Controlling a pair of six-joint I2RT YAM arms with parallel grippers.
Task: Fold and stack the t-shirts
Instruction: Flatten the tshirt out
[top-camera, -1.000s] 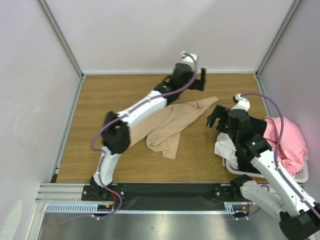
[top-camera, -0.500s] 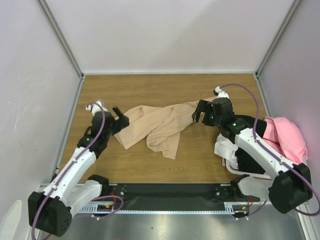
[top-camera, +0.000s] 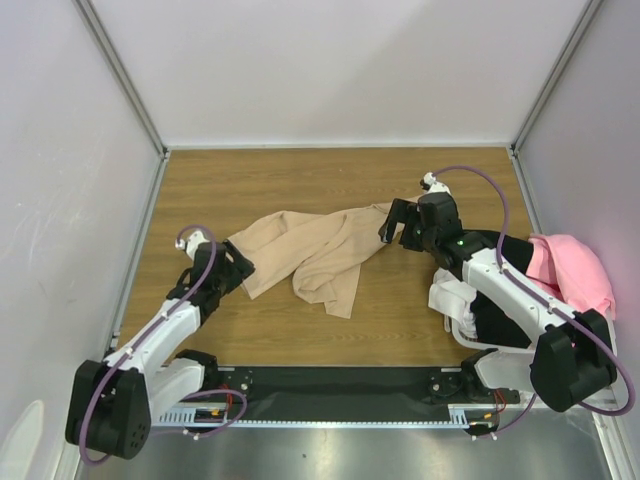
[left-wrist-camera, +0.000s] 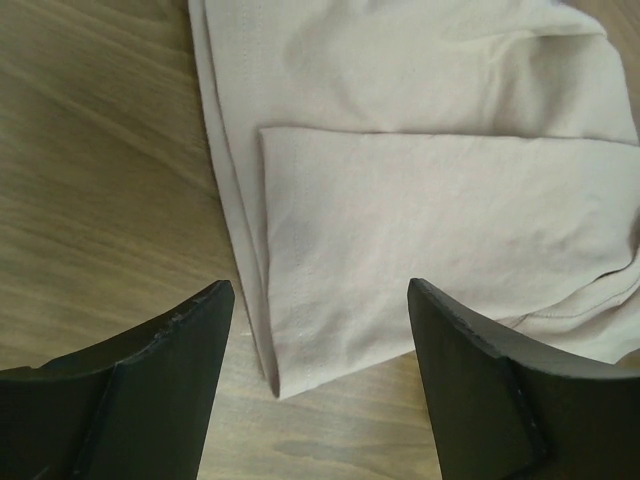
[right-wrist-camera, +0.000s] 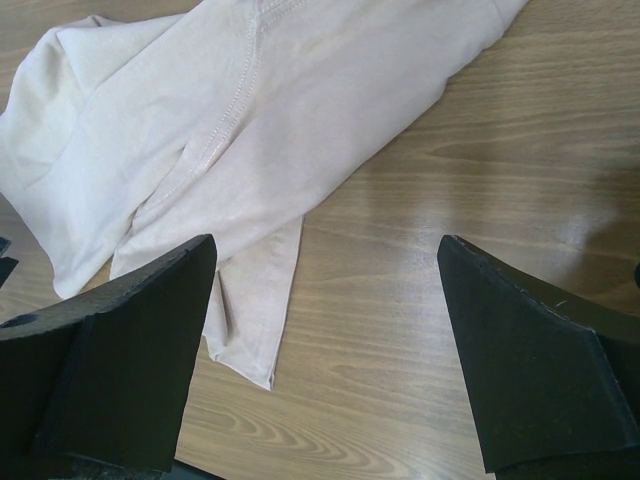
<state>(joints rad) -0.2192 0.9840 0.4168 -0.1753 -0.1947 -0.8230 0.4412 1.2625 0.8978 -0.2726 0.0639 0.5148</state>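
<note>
A wooden tabletop (top-camera: 300, 180) with a light brown grain fills the middle of the overhead view, closed in by a white back wall (top-camera: 330, 70), a white left wall (top-camera: 50, 200) and a white right wall (top-camera: 590, 150), with slanting aluminium posts (top-camera: 120, 75) in the two far corners. Along the near edge of the wood runs a black strip (top-camera: 340, 382), then a slotted metal rail (top-camera: 330, 415), then a brushed metal surface (top-camera: 330, 455). A white plastic laundry basket (top-camera: 606, 348) sits at the table's near right corner, against the right wall.
</note>
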